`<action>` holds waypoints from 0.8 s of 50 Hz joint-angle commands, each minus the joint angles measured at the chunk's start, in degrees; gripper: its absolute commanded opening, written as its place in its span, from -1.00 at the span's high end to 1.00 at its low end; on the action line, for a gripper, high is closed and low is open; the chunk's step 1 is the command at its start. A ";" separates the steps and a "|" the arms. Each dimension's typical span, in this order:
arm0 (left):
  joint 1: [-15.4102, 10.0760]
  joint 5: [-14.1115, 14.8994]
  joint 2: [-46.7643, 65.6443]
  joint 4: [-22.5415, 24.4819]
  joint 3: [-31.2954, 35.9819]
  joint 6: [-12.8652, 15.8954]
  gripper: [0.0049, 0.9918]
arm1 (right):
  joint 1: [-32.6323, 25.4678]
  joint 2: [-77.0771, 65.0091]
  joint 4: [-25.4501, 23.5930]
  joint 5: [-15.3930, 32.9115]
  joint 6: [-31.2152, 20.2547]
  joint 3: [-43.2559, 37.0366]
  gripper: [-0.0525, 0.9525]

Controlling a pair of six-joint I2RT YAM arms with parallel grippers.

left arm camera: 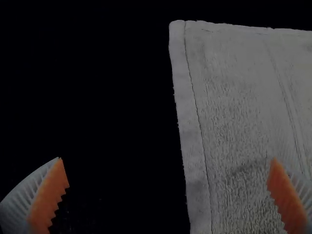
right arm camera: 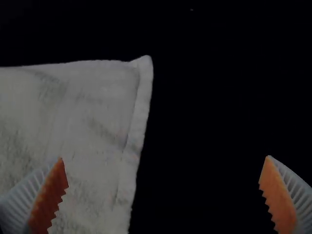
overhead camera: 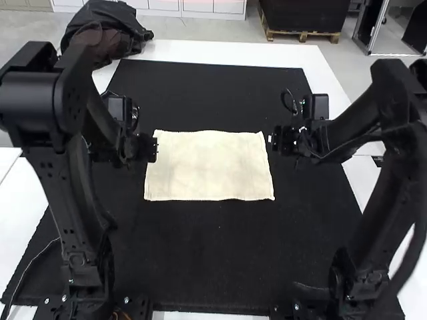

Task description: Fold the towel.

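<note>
A cream towel lies spread flat as a rectangle on the black mat in the high view. My left gripper is over its left edge, and my right gripper is just beside its right edge. In the left wrist view my left gripper stands open, with the hemmed edge of the towel between its fingers and nothing gripped. In the right wrist view my right gripper is also open, the side hem of the towel running between its fingers.
The black mat covers most of the white table. A dark bag sits at the table's far left corner. Both arms rise along the left and right sides of the mat.
</note>
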 commanded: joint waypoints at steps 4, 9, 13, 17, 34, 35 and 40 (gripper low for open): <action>0.45 0.99 1.93 2.19 2.67 -0.44 -0.93 | 0.56 2.56 3.44 1.15 1.23 1.48 -0.91; 0.54 0.99 3.24 2.36 3.55 -0.35 -0.93 | 0.65 4.40 4.32 1.06 1.15 2.53 -0.91; 0.54 0.99 4.48 2.98 4.08 -0.27 -0.93 | 0.65 6.51 4.58 1.06 1.15 3.59 -0.91; 0.54 1.08 5.97 3.42 4.96 -0.18 -0.93 | 0.91 8.80 4.93 1.06 1.15 4.64 -0.91; 0.27 1.08 11.68 3.59 8.91 0.61 -0.93 | 3.20 15.91 7.83 1.24 1.15 7.28 -0.91; 0.27 1.08 11.86 3.59 9.09 0.61 -0.93 | 3.28 16.18 7.92 1.24 1.06 7.37 -0.91; 0.36 1.08 12.39 3.50 9.70 0.70 -0.93 | 3.72 17.41 7.92 1.33 1.15 7.98 -0.91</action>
